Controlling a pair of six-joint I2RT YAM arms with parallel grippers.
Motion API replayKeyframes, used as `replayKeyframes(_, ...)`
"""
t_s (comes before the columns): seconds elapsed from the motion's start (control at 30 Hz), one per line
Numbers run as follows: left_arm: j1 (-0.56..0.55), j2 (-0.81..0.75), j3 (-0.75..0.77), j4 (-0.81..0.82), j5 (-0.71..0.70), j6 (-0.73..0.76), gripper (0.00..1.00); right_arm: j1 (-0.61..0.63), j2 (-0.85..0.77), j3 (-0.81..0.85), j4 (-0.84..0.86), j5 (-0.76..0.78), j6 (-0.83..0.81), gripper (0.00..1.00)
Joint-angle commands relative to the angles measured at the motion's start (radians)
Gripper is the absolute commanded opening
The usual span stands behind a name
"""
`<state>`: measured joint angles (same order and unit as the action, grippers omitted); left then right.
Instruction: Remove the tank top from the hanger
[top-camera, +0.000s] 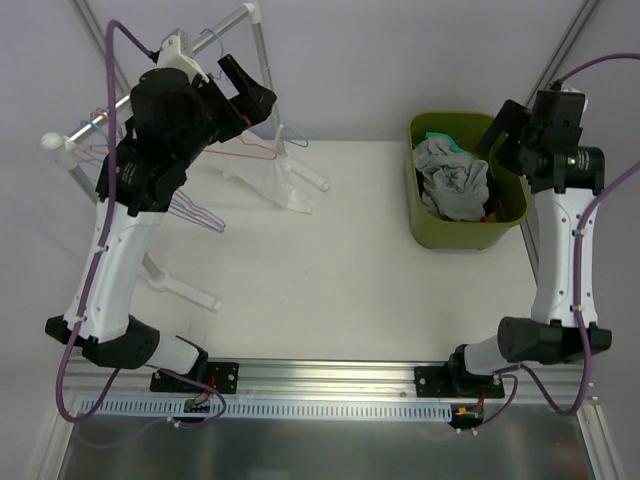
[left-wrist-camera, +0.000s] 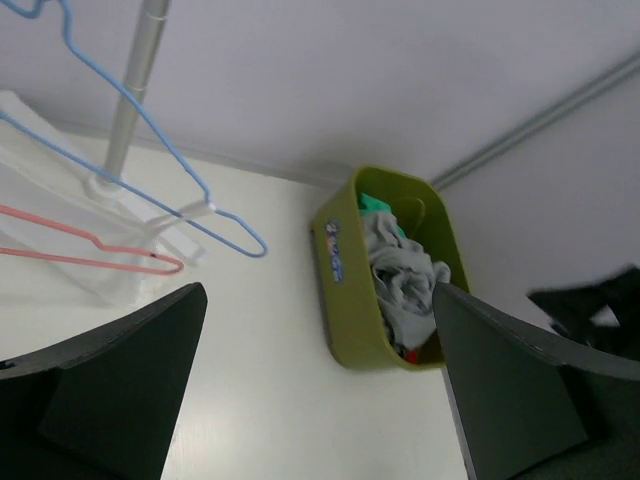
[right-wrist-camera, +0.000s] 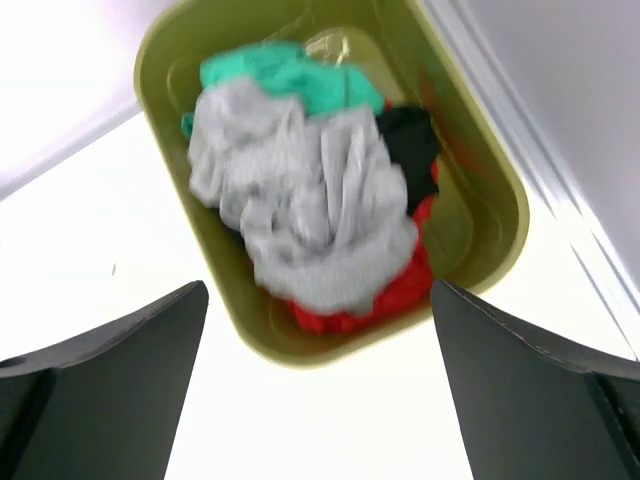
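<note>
White desk (top-camera: 330, 300) under both arms, pale walls behind. I see the white tank top still on a hanger at the rack; another garment lies crumpled and grey, ribbed in folds, on top of the pile in the single green bin (top-camera: 445, 238) at the desk's right. Under it I count one green garment (right-wrist-camera: 290, 75), one black (right-wrist-camera: 410, 135) and one red (right-wrist-camera: 340, 315). The right jaws hang over the bin, spread wide with nothing between them. The left jaws, raised by the rack (left-wrist-camera: 135, 80), are spread and empty too. One blue hanger (left-wrist-camera: 205, 192) holds the tank top and one pink hanger (left-wrist-camera: 100, 261) shows bare; others by the left arm I cannot count.
</note>
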<state>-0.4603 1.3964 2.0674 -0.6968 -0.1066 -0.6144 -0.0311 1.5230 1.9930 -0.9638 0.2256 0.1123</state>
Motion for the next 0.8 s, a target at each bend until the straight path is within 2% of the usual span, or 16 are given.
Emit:
replayKeyframes(0.0,-0.014,0.075,0.043,-0.012,-0.221,-0.04,0.99,-0.001,-0.125,-0.112,-0.056,-0.125,0.004,0.99)
replayKeyframes(0.03,-0.014,0.091,0.051,-0.01,-0.267,-0.05,0.99,-0.001,-0.151,-0.17,-0.037,-0.175,0.0,1.0)
replayKeyframes(0.07,-0.015,0.126,0.062,-0.01,-0.29,-0.057,0.99,-0.001,-0.177,-0.204,-0.02,-0.303,0.001,0.99)
replayKeyframes(0.17,-0.015,0.217,0.108,-0.01,-0.347,-0.096,0.99,-0.001,-0.285,-0.344,0.059,-0.533,0.012,1.0)
replayKeyframes(0.27,-0.012,0.331,0.21,-0.009,-0.389,-0.087,0.99,0.003,-0.395,-0.486,0.132,-0.681,0.05,1.0)
replayKeyframes(0.4,0.006,0.424,0.283,-0.006,-0.435,-0.094,0.98,0.007,-0.506,-0.594,0.146,-0.735,0.058,0.99)
replayKeyframes(0.47,0.017,0.45,0.278,-0.006,-0.464,-0.093,0.93,0.008,-0.553,-0.623,0.145,-0.773,0.076,1.0)
replayKeyframes(0.5,0.023,0.458,0.275,-0.003,-0.473,-0.09,0.9,0.014,-0.561,-0.629,0.146,-0.787,0.084,0.99)
replayKeyframes(0.53,0.029,0.476,0.273,-0.001,-0.469,-0.091,0.77,0.019,-0.567,-0.631,0.148,-0.81,0.101,0.99)
replayKeyframes(0.63,0.045,0.506,0.275,0.003,-0.462,-0.09,0.69,0.025,-0.58,-0.623,0.146,-0.819,0.115,0.99)
replayKeyframes(0.7,0.043,0.513,0.273,0.005,-0.472,-0.088,0.59,0.028,-0.581,-0.609,0.146,-0.819,0.115,0.99)
replayKeyframes(0.73,0.045,0.507,0.272,0.003,-0.47,-0.091,0.52,0.03,-0.581,-0.599,0.143,-0.821,0.115,1.0)
replayKeyframes(0.77,0.045,0.5,0.266,0.005,-0.472,-0.099,0.39,0.03,-0.58,-0.594,0.143,-0.819,0.113,1.0)
